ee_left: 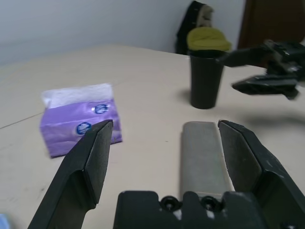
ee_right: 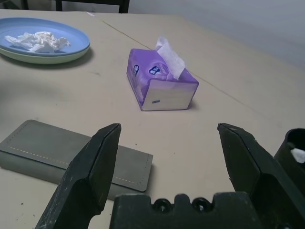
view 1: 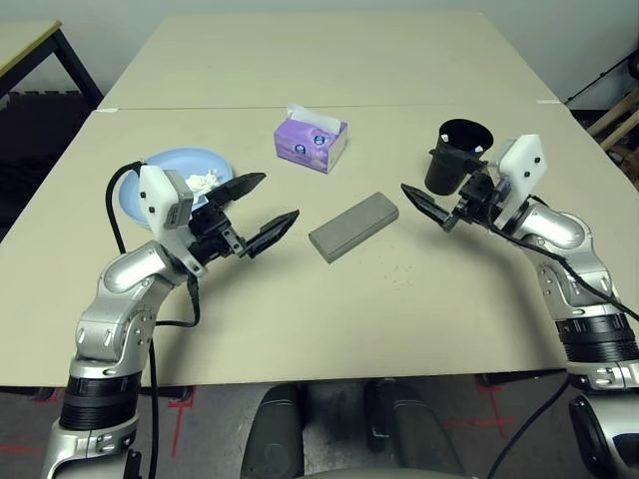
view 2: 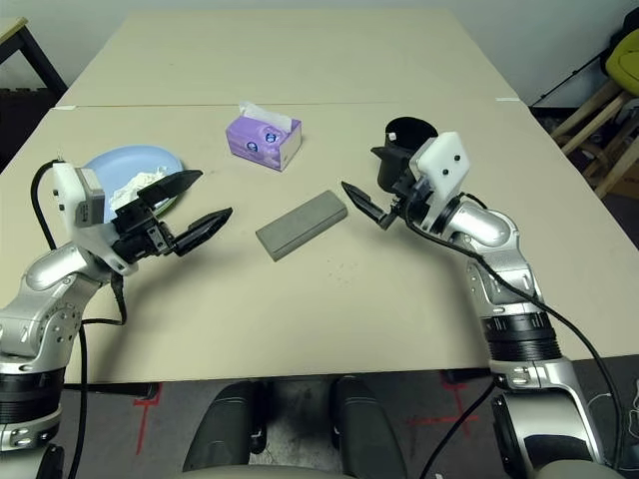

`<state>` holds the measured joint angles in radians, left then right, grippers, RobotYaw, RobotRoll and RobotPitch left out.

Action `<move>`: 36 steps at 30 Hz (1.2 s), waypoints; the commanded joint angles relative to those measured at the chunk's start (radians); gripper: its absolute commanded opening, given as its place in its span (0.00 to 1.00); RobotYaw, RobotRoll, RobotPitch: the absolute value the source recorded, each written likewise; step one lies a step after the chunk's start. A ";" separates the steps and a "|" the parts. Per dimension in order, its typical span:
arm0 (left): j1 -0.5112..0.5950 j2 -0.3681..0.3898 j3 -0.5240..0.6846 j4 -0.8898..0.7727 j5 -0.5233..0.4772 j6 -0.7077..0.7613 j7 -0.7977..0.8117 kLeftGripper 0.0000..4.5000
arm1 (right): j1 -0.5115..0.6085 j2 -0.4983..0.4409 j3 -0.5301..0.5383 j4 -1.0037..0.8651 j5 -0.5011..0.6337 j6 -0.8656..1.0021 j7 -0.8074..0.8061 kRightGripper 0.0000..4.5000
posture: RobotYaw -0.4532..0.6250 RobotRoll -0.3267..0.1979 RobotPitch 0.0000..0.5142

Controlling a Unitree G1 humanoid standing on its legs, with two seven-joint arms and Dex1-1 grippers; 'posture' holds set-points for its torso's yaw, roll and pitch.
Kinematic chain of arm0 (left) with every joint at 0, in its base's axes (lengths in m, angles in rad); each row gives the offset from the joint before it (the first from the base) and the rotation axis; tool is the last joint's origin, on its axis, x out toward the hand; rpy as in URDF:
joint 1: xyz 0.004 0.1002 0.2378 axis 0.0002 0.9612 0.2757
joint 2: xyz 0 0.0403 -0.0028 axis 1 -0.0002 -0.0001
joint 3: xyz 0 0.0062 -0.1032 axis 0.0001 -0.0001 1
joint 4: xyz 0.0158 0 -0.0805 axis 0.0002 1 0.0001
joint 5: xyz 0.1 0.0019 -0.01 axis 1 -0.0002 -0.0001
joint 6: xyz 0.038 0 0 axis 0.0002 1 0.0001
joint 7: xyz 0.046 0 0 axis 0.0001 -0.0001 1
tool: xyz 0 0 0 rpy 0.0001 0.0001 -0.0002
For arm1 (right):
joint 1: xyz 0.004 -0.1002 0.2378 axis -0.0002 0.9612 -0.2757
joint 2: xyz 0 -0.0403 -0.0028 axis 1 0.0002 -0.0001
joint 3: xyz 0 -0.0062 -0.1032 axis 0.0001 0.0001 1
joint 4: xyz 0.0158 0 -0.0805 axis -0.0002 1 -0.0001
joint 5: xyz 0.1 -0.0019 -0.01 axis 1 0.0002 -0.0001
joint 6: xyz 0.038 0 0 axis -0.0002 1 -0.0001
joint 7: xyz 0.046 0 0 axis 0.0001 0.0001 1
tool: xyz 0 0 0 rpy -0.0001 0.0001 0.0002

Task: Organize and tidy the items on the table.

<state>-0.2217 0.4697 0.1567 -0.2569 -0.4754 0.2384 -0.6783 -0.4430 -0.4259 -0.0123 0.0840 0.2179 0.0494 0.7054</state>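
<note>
A grey glasses case (view 1: 353, 227) lies at the middle of the table (view 1: 399, 329). My left gripper (view 1: 280, 197) hovers open just left of it, nothing between its fingers. Behind that gripper a blue plate (view 1: 178, 165) rests on a green plate (ee_right: 47, 58) and holds a crumpled white tissue (view 1: 203, 183). A purple tissue box (view 1: 312, 140) stands behind the case. At the right is an upright black cup (view 1: 457, 155) with something white (ee_right: 298, 155) inside. My right gripper (view 2: 364, 205) is open in front of the cup, pointing at the case.
A seam (view 1: 200, 108) crosses the tabletop behind the tissue box. A smaller tan table with black legs (view 1: 25, 45) stands at the far left, and wooden furniture (view 1: 619, 120) at the far right. Bare tabletop stretches along the front edge.
</note>
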 commanded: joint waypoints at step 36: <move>0.179 -0.184 0.198 0.072 0.201 -0.186 0.498 1.00 | 0.045 0.068 -0.310 0.389 -0.004 -0.209 -0.487 0.99 | 0.52 0.62 0.13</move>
<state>-0.0590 0.2923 0.3444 -0.2100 -0.2720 0.0608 -0.1860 -0.3847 -0.3555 -0.2942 0.4450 0.1904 -0.1481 0.2309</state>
